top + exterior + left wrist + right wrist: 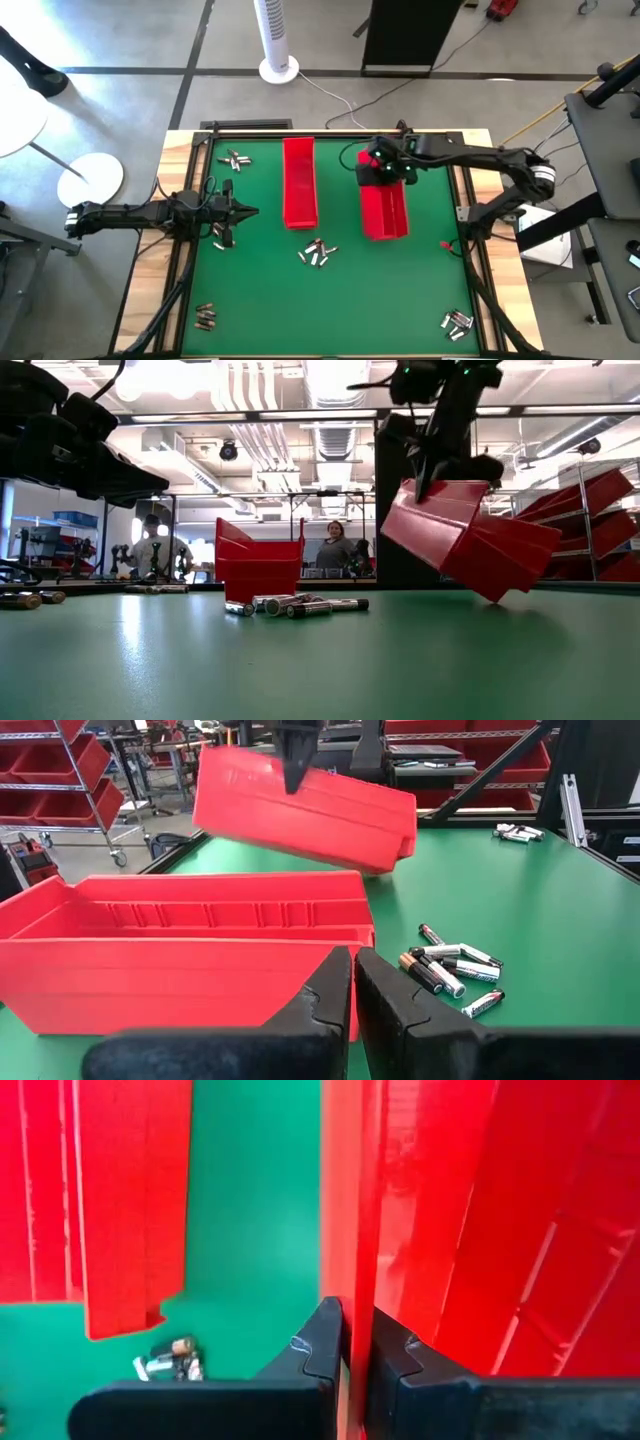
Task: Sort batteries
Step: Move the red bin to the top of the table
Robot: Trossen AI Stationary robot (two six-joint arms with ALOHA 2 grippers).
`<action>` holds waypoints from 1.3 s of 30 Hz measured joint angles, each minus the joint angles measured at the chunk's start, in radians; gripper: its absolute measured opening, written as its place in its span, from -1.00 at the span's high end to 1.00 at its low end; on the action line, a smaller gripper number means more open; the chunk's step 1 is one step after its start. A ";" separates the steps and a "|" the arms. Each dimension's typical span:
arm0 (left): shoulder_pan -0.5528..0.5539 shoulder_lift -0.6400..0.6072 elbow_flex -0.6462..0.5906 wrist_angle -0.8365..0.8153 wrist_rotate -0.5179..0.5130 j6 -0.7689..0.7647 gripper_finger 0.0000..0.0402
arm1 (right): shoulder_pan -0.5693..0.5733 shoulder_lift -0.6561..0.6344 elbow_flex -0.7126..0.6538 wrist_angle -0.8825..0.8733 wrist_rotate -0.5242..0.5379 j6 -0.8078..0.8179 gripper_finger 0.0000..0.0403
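Observation:
Two long red trays are on the green table. One tray (299,182) lies flat left of centre. My right gripper (385,175) holds the other tray (384,210) tilted above the table, right of centre. Batteries lie in small loose groups: centre (318,252), far left (236,159), near left (205,317), near right (457,322), and beside my left gripper (220,232). My left gripper (252,212) is shut and level at the table's left, pointing at the flat tray (190,950) without touching it. My right gripper is shut on the top rim of one long wall of the tray (358,1270), the wall facing the table's left. One finger is inside the tray and one outside (295,765). The fingers come steeply from above. The tray's far end is up and its near end (495,585) hangs low; whether that end touches the table I cannot tell.
Bare green surface lies between the battery groups and along the near edge. A white tower fan (278,40) stands beyond the far edge. In the room behind are people (335,550) and shelves of red bins (590,510).

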 joint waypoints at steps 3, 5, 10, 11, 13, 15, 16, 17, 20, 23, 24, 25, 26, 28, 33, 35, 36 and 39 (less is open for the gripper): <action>0.000 0.000 0.000 0.000 0.000 0.000 1.00 | -0.035 0.034 0.000 0.088 -0.031 -0.017 0.94; 0.000 0.000 0.000 0.000 0.000 0.000 1.00 | -0.064 0.055 0.002 0.127 -0.034 -0.020 0.94; 0.000 0.000 0.000 0.000 0.000 0.000 1.00 | -0.136 0.116 0.002 0.133 -0.040 -0.012 0.94; 0.000 0.000 0.000 0.000 0.000 0.000 1.00 | -0.145 0.123 0.002 0.134 -0.040 -0.008 0.94; 0.000 0.000 0.000 0.000 0.000 0.000 1.00 | -0.157 0.134 0.002 0.140 -0.031 -0.008 0.94; 0.000 0.000 0.000 0.000 0.000 0.000 1.00 | -0.161 0.143 0.002 0.149 -0.003 -0.022 0.94; 0.000 0.000 0.000 0.000 0.000 0.000 1.00 | -0.164 0.144 0.002 0.149 0.005 -0.030 0.94; 0.000 0.000 0.000 0.000 0.000 0.000 1.00 | -0.167 0.144 0.002 0.150 0.011 -0.038 0.94; 0.000 0.000 0.000 0.000 0.000 0.000 1.00 | -0.176 0.143 0.002 0.177 0.014 -0.049 0.94; 0.000 0.000 0.000 0.000 0.000 0.000 1.00 | -0.186 0.139 0.002 0.196 0.019 -0.062 0.94; 0.000 0.000 0.000 0.000 0.000 0.000 1.00 | -0.189 0.137 0.002 0.207 0.019 -0.064 0.94; 0.000 0.000 0.000 0.000 0.000 0.000 1.00 | -0.191 0.137 0.002 0.211 0.019 -0.065 0.94; 0.000 0.000 0.000 0.000 0.000 0.000 1.00 | -0.191 0.137 0.002 0.213 0.019 -0.065 0.94; 0.000 0.000 0.000 0.000 0.000 0.000 1.00 | -0.192 0.140 0.002 0.216 0.021 -0.065 0.94; 0.000 0.000 0.000 0.000 0.000 0.000 1.00 | -0.192 0.141 0.002 0.218 0.039 -0.068 0.85; 0.000 0.000 0.000 0.000 0.000 0.000 1.00 | -0.192 0.140 0.002 0.217 0.041 -0.074 0.75; 0.000 0.000 0.000 0.000 0.000 0.000 1.00 | -0.192 0.139 0.002 0.217 0.041 -0.074 0.68; 0.000 0.000 0.000 0.000 0.000 0.000 1.00 | -0.184 0.136 0.002 0.217 0.047 -0.073 0.48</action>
